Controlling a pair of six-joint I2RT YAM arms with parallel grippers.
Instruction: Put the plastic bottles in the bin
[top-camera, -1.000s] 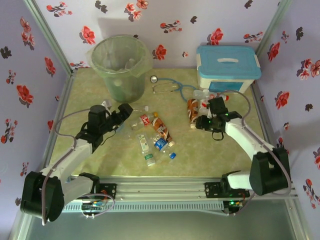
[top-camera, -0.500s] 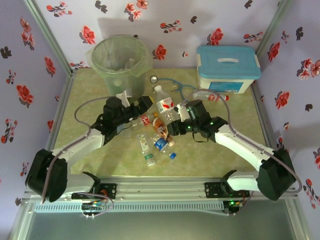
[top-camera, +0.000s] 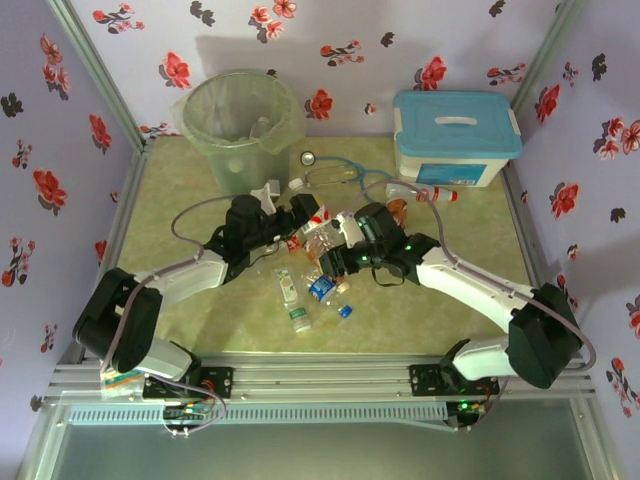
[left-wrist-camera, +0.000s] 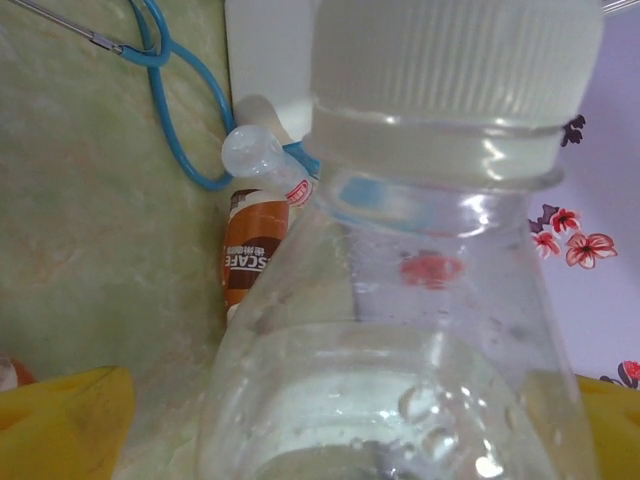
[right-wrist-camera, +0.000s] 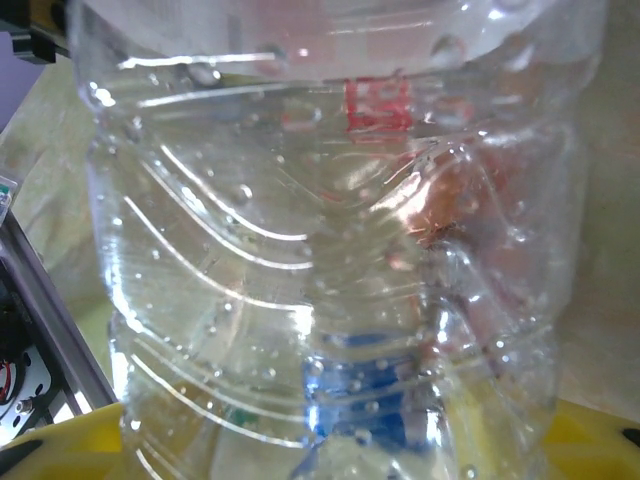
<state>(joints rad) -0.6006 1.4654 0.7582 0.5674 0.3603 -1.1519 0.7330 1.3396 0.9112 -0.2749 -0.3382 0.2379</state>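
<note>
A clear plastic bottle (top-camera: 318, 228) with a white cap (left-wrist-camera: 455, 75) and a red label hangs above the table's middle. My right gripper (top-camera: 338, 250) is shut on its ribbed body (right-wrist-camera: 330, 250). My left gripper (top-camera: 296, 216) stands open around the bottle's shoulder (left-wrist-camera: 400, 380); a gap shows beside its left yellow finger (left-wrist-camera: 60, 425). Several small bottles (top-camera: 300, 295) lie on the table just below. An amber bottle with a brown label (left-wrist-camera: 250, 255) lies further right. The bin (top-camera: 245, 165) stands at the back left, just behind the left gripper.
A white box with a light-blue lid (top-camera: 455, 135) sits at the back right. A stethoscope with blue tubing (top-camera: 340, 175) lies between bin and box. One more bottle lies in front of the box. Flowered walls close three sides.
The right gripper lifted the clear bottle from the right side and carried it left to the centre. The left gripper swung right to meet it; the bottle now sits between its fingers.
</note>
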